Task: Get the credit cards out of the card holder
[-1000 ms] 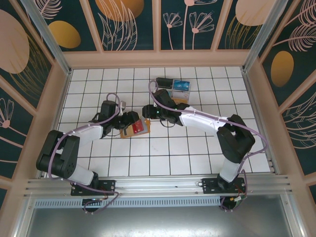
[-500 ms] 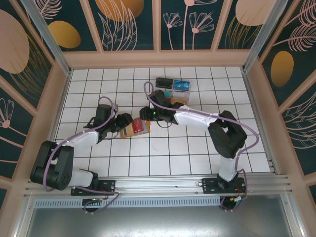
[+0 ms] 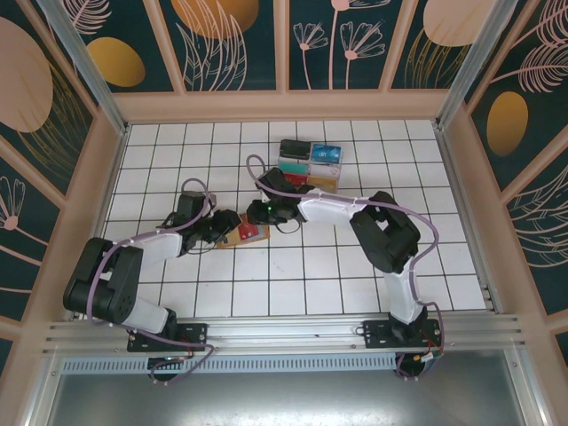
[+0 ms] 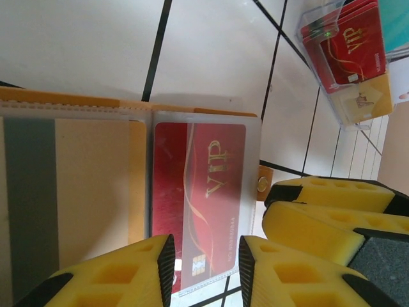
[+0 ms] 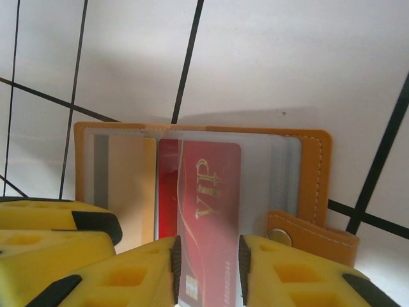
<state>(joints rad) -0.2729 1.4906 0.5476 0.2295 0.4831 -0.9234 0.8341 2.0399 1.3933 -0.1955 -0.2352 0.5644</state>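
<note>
The card holder lies open on the bench, left of centre, midway between its near and far edges. The left pincer and the right pincer stand narrowly parted over the red card (it sits in a clear sleeve), gripping nothing. A pinch could catch the sleeve too and drag the holder along.

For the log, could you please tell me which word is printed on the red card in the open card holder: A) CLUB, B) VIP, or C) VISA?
B: gold letters reading VIP run along the red card inside the card holder.
</note>
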